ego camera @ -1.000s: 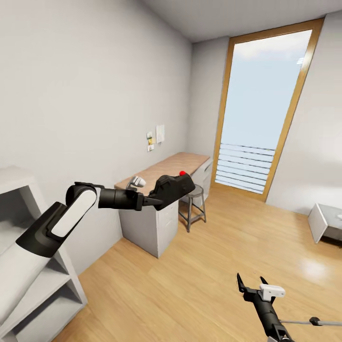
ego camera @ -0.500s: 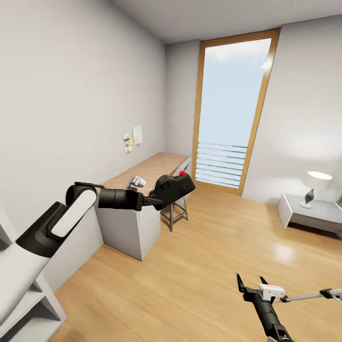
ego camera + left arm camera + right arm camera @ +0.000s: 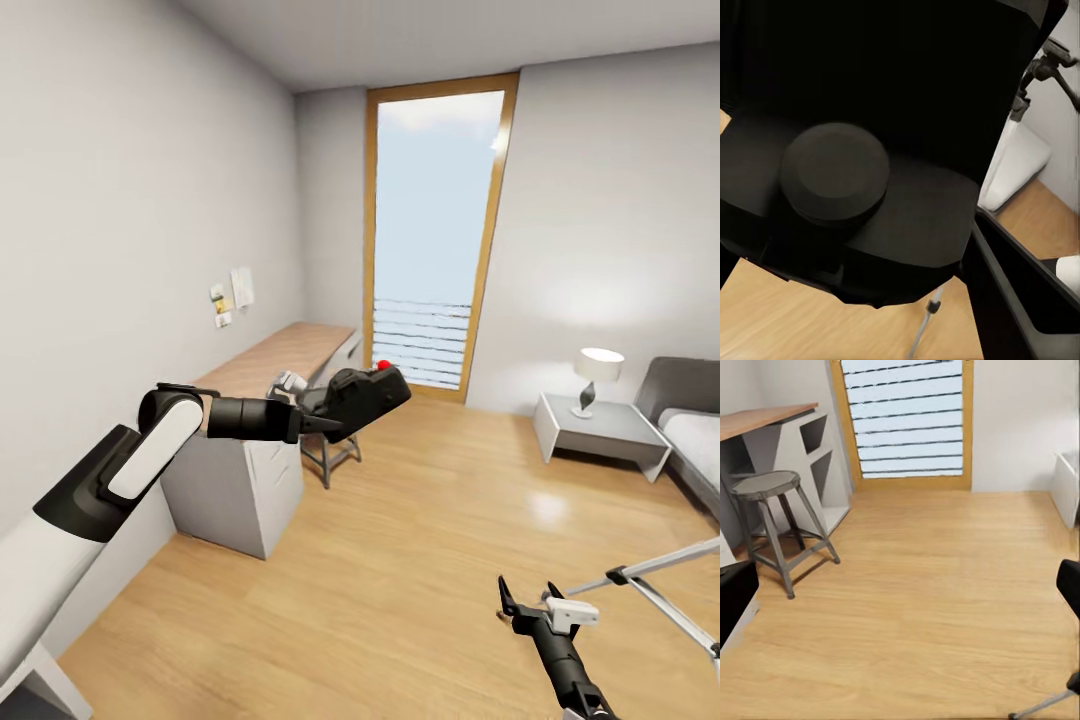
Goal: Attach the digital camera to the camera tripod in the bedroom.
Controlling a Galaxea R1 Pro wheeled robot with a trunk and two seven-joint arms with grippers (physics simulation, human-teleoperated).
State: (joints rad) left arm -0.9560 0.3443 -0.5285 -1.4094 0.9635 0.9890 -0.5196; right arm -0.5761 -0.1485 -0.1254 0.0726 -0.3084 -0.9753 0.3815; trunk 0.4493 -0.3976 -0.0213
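My left gripper (image 3: 338, 410) is shut on the digital camera (image 3: 366, 392), a black boxy body with a red button on top, held out at chest height in the head view. In the left wrist view the camera (image 3: 862, 150) sits close up, with the tripod's black head (image 3: 1047, 63) behind it. Silver legs of the camera tripod (image 3: 648, 580) reach in at the lower right of the head view, just right of my right gripper (image 3: 527, 592). That gripper is open and holds nothing. One tripod leg (image 3: 1044, 705) crosses a corner of the right wrist view.
A wood-topped desk (image 3: 270, 365) with a grey stool (image 3: 771, 484) runs along the left wall. A tall wood-framed window (image 3: 435, 230) fills the far wall. A grey nightstand (image 3: 598, 432) with a white lamp (image 3: 597, 374) and a grey bed (image 3: 696, 425) stand at the right.
The head view has swung to the right: the desk and window slid left, the nightstand, lamp and bed came in, and more of the tripod legs shows. Both arms keep their pose.
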